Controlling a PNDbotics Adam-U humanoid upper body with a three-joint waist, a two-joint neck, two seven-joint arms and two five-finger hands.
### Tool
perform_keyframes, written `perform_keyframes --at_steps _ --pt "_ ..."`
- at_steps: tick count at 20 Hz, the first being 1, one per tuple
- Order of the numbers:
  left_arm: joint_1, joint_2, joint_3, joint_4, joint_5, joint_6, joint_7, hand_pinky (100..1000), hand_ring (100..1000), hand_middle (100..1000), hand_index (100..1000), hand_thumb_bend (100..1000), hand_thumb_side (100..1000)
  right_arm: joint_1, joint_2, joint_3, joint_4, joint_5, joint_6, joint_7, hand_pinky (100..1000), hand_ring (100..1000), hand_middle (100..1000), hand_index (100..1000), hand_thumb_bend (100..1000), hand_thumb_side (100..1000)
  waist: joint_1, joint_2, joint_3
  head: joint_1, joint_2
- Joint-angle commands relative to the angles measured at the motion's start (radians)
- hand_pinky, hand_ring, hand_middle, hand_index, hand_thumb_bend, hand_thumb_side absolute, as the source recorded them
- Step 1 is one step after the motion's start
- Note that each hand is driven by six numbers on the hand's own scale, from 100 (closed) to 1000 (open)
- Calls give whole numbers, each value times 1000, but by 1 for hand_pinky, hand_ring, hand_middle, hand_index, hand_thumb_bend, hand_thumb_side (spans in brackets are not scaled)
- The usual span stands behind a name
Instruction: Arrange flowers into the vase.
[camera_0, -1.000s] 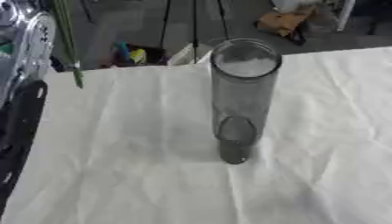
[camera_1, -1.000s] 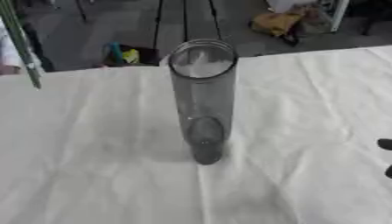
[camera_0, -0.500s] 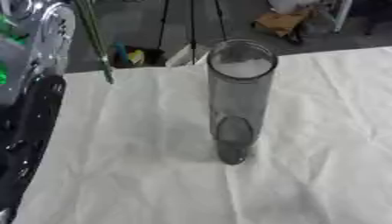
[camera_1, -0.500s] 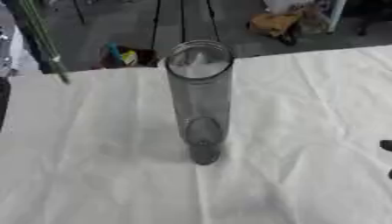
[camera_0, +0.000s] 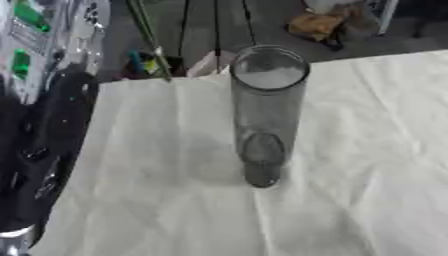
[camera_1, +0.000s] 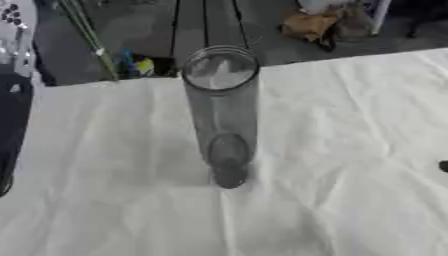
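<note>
- A tall, clear cylindrical glass vase (camera_0: 265, 115) was seen standing upright near the middle of a counter (camera_0: 367, 165) covered with a white cloth, its open mouth towards the far edge. Nothing could be seen inside it.
- A thin green flower stem (camera_0: 149, 37) was seen at the upper left, hanging steeply from the top edge of the picture, its lower tip just above the counter's far left edge. Its bloom was out of frame.
- The stem lay up and to the left of the vase mouth, well apart from it; its long axis ran aslant, leaning clearly to the right at the bottom.
- The robot's left arm (camera_0: 44, 130) was seen as a black and silver mass along the left side. The left hand was pinching the stem.
- Only a small dark speck at the right edge of the right eye view might have belonged to the right hand; its state could not be told.
- The left side was judged nearer to the stem, so the coming move would likely be a carry rightwards until the tip stood over the mouth.
- Tripod legs (camera_1: 206, 25) and a brownish bundle (camera_1: 306, 25) were seen on the floor beyond; nothing stood between stem and vase.
</note>
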Motion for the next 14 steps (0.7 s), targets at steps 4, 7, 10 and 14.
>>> perform_keyframes --at_steps 4,7,10,14 --pt "-44 14 -10 -4 82 -35 21 100 100 100 119 244 719 -13 -26 6 -19 -5 10 9 858 574 478 696 100 998 17 -32 -14 12 -12" --pt "-61 15 -5 3 120 -48 38 100 100 100 119 249 720 -13 -26 7 -19 -3 15 10 859 574 477 696 100 998 20 -34 -21 17 -10" --pt "-76 49 11 -8 335 -92 58 100 100 100 119 246 719 -14 -25 8 -19 -2 22 10 860 574 477 696 100 999 24 -37 -25 21 -8" --pt "-85 127 45 -41 693 -176 71 100 100 100 119 242 718 -13 -26 7 -19 0 26 9 861 574 477 696 100 999 27 -39 -28 24 -6"
